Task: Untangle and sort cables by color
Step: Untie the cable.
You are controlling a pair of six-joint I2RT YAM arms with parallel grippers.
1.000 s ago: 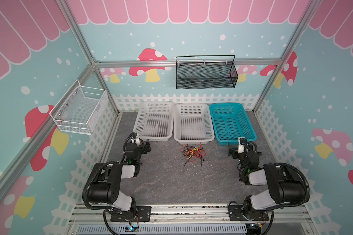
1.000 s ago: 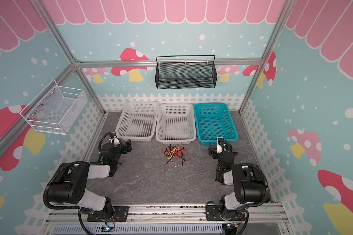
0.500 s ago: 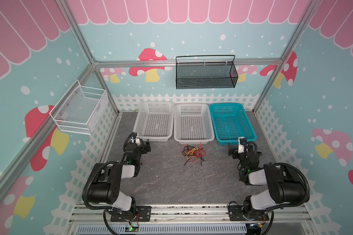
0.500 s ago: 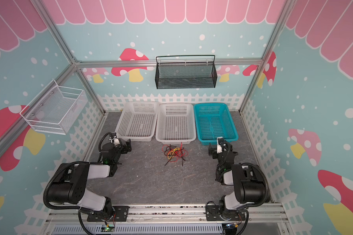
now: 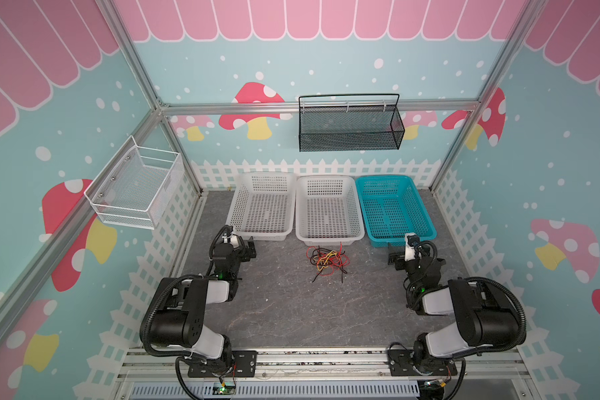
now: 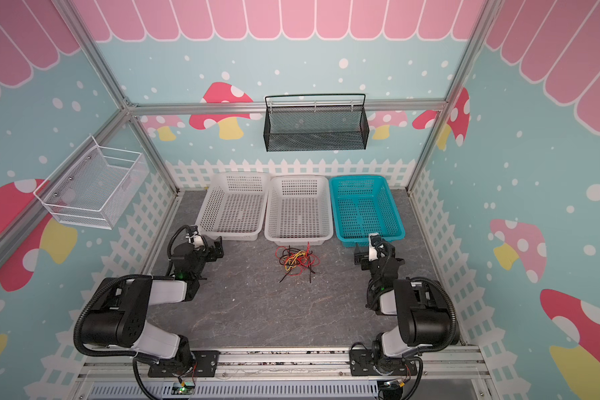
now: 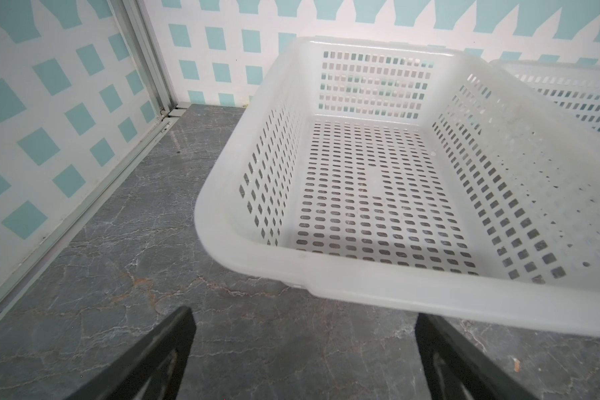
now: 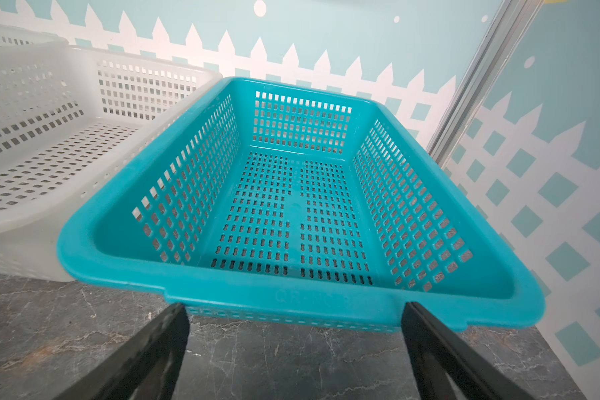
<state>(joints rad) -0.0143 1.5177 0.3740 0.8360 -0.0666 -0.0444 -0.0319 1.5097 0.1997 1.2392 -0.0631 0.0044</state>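
We log left gripper (image 7: 302,329) and right gripper (image 8: 293,322) wide apart, empty; cables (image 5: 327,260) lie tangled between them, presumably within either's reach.

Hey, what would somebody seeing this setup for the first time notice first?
Probably the small tangle of red, black and yellow cables on the grey table, just in front of the middle white basket. Next comes the teal basket, bright at the right end of the three-basket row by the back wall. The left gripper and right gripper sit open and empty on either side, apart from the tangle.
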